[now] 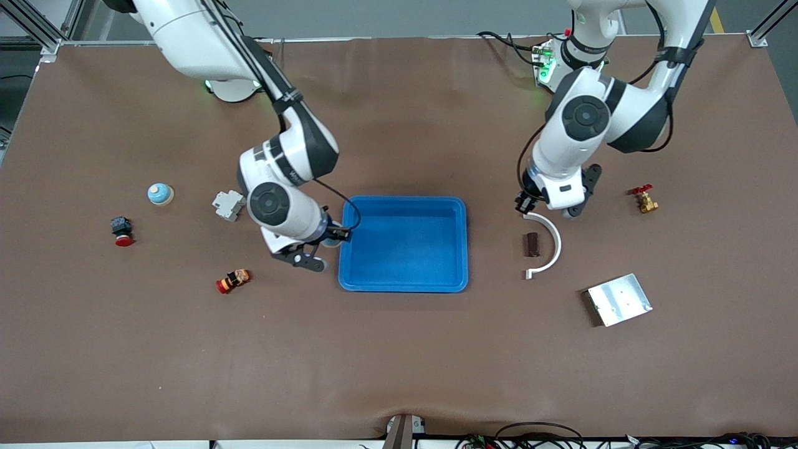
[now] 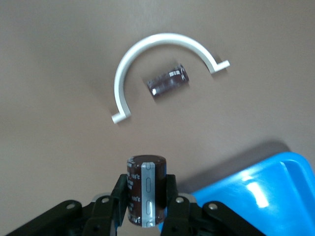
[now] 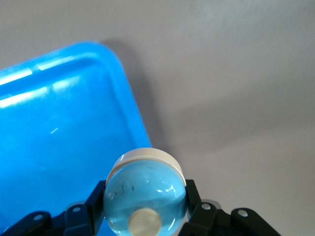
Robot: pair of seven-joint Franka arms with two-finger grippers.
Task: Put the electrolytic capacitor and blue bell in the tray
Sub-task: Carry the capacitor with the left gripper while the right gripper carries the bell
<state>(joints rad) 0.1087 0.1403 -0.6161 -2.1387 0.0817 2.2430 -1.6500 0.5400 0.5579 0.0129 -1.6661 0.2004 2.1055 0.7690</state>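
your right gripper (image 3: 142,216) is clenched on the blue bell (image 3: 144,194), dome outward, hanging over the rim of the blue tray (image 1: 404,274) at the right arm's end, so letting go there risks a roll off the edge. your left gripper (image 2: 147,209) clamps an electrolytic capacitor (image 2: 146,189) upright, over the table off the tray's other end, above a white curved bracket (image 1: 548,243) that cradles a second capacitor (image 1: 531,244). the tray is empty.

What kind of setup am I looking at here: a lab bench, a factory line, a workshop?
Most likely a robotics lab bench: a brown-covered table framed by aluminium rails, cables along its edge, and unrelated small parts scattered about, such as a brass valve, a metal plate and a blue tray.
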